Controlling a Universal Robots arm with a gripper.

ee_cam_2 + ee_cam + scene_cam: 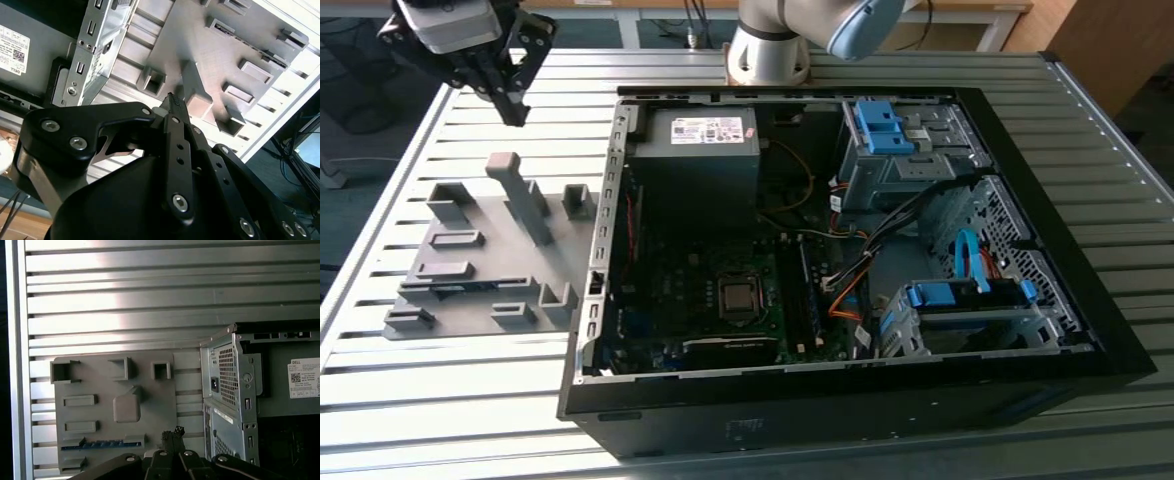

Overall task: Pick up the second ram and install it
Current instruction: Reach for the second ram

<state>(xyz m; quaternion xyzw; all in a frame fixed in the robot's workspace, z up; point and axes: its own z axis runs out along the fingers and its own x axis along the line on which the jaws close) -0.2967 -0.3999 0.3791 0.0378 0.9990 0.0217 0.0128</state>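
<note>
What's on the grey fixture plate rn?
On the grey fixture plate: moulded grey blocks and, in a slot by one edge, the second ram, edge-on, blue showing. Its lower part is hidden in the slot. In the first wrist view the gripper covers some of the plate.

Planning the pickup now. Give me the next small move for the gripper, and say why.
Probably shift the gripper across until it hangs over the second ram. In the first wrist view the ram lies in a slot of the grey fixture, while the shut, empty fingers sit off to one side of it, not above it.
</note>
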